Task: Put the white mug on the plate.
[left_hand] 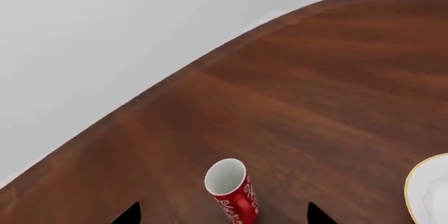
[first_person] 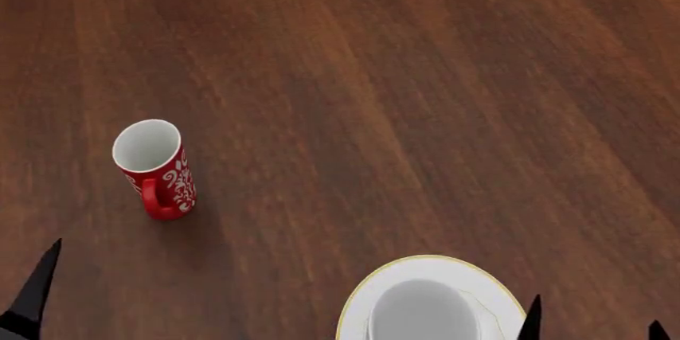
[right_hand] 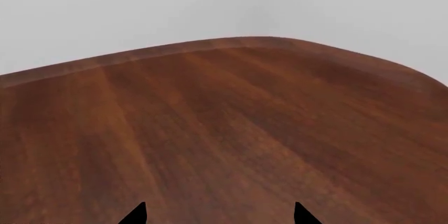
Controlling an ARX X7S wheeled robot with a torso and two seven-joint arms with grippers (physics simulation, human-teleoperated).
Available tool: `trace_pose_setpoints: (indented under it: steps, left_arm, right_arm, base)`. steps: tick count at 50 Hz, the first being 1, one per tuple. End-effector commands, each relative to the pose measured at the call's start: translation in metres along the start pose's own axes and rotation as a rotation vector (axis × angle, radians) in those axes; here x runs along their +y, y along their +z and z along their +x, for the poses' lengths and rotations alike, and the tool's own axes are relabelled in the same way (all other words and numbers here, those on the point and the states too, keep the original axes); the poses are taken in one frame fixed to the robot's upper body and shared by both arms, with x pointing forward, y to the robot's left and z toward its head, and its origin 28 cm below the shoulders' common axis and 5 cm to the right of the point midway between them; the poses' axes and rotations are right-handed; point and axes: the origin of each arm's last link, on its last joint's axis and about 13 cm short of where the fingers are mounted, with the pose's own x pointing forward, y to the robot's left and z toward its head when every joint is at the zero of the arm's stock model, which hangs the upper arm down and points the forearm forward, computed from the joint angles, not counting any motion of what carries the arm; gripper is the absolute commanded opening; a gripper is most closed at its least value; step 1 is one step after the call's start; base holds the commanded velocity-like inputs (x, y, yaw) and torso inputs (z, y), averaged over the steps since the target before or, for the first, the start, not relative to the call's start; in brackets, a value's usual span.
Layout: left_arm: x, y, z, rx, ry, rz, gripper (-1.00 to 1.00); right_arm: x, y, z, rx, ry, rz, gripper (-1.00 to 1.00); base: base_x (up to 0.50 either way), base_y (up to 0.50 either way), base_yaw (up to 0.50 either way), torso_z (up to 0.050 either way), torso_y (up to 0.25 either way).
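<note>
1. The white mug [first_person: 423, 313] stands upright on the plate [first_person: 367, 296] at the near edge of the head view, its open mouth facing up; its lower part is cut off by the picture's edge.
2. The plate's thin gold rim arcs around the mug, and it rests on the dark wooden table [first_person: 404, 101]. A slice of the same plate [left_hand: 428, 190] shows at the edge of the left wrist view.
3. The red mug [first_person: 156, 167] with white swirls stands upright on the table, well apart from the plate, toward the robot's left, handle facing the robot. In the left wrist view the red mug [left_hand: 231, 190] sits between the two dark fingertips.
4. The left gripper [left_hand: 220, 214] is spread wide with nothing held (only its tips show, one on each side of the red mug, not touching it).
5. The right gripper [right_hand: 219, 214] is likewise parted and empty, with bare table between its tips; in the head view its tips show just beside the plate.
</note>
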Motion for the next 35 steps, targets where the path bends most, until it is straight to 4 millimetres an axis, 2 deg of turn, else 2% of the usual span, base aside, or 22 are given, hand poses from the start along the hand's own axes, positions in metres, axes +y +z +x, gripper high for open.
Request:
trace_pose_setpoints:
  steps: [1, 23, 35]
  left_arm:
    - [0.016, -0.003, -0.015, -0.009, 0.161, -0.020, 1.00]
    - [0.025, -0.021, -0.043, 0.007, 0.319, -0.124, 1.00]
    - [0.024, -0.019, -0.041, 0.004, 0.348, -0.174, 1.00]
  right_arm:
    - [0.000, -0.001, 0.001, 0.004, 0.007, 0.001, 1.00]
    - [0.000, -0.001, 0.001, -0.002, 0.014, -0.004, 1.00]
    - [0.000, 0.005, -0.003, -0.014, 0.011, -0.020, 1.00]
  base:
    - [0.00, 0.00, 0.00, 0.000, 0.000]
    - [0.00, 0.00, 0.00, 0.000, 0.000]
    - [0.00, 0.00, 0.00, 0.000, 0.000]
